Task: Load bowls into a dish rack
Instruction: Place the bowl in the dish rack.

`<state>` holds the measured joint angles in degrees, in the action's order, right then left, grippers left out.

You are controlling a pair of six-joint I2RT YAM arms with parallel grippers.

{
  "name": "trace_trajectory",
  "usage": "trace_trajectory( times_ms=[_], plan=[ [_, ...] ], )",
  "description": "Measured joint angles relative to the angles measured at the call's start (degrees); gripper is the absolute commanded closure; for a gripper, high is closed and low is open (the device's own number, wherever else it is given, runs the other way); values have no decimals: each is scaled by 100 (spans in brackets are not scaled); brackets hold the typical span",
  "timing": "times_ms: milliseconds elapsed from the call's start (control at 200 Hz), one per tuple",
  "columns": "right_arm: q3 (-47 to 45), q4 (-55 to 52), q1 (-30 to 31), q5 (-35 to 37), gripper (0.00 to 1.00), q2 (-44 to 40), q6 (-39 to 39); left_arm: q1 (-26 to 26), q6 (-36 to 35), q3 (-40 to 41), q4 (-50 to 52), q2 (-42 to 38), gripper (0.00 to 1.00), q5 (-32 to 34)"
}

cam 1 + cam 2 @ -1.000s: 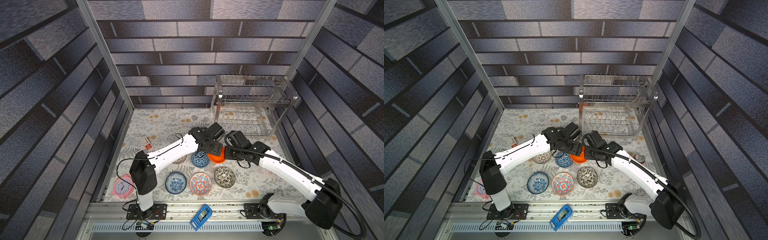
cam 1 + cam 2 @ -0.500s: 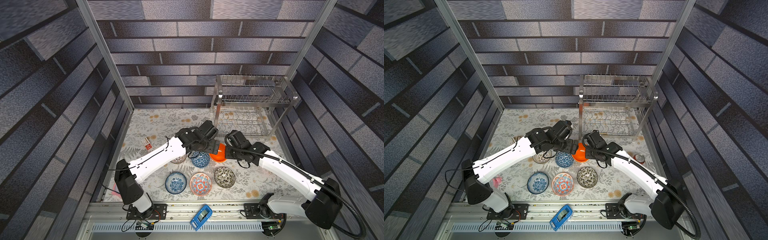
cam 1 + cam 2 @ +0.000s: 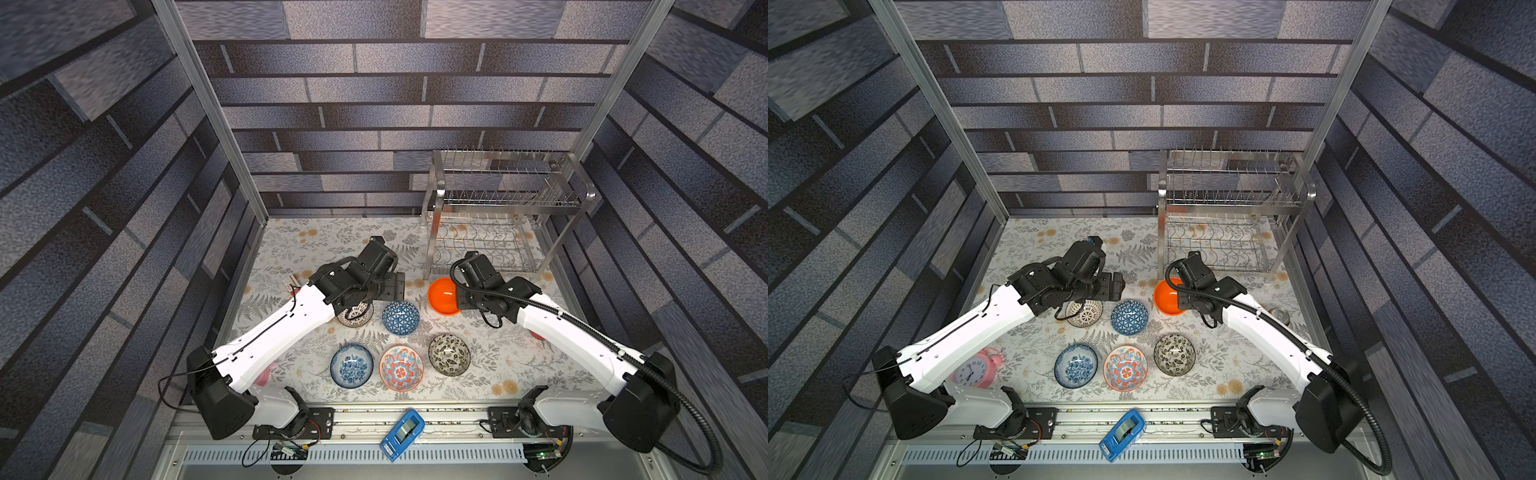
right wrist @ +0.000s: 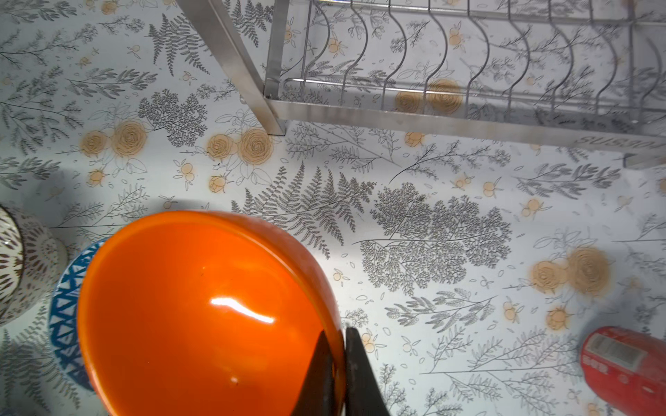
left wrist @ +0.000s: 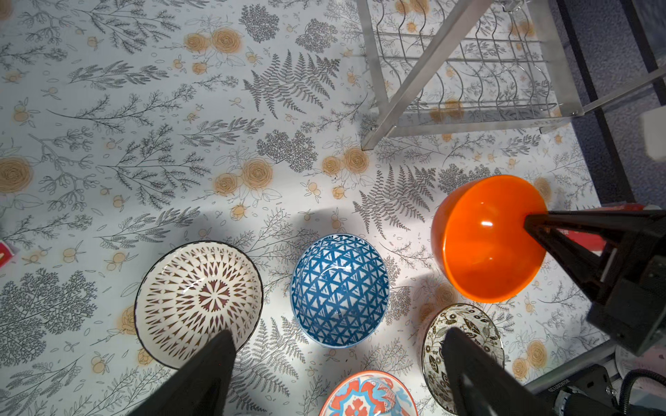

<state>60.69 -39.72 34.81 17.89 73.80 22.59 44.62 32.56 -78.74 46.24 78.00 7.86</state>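
Observation:
My right gripper is shut on the rim of the plain orange bowl, holding it tilted above the mat just in front of the dish rack's near-left leg. In both top views the orange bowl hangs beside the rack. My left gripper is open and holds nothing, hovering over the white lattice bowl and the blue triangle bowl. On the mat nearer the front lie the blue-white floral bowl, the medallion bowl and the black-and-white floral bowl.
A pink alarm clock stands at the front left under my left arm. A red can lies to the right of the bowls. A blue tape dispenser sits on the front rail. Dark walls close in on three sides.
My left arm has drawn back to the left, away from the orange bowl. The right gripper has carried that bowl slightly toward the rack.

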Motion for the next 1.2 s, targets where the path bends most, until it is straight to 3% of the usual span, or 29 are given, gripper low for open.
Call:
trace_trajectory(
  times_ms=[586, 1202],
  plan=[
    [249, 586, -463, 1672, 100, 409, -1834, -855, 138, 605, 7, -822, 10, 140],
    [254, 2542, -684, 3136, 100, 1187, -3615, -1128, 271, 778, 28, -828, 10, 260]
  ],
)
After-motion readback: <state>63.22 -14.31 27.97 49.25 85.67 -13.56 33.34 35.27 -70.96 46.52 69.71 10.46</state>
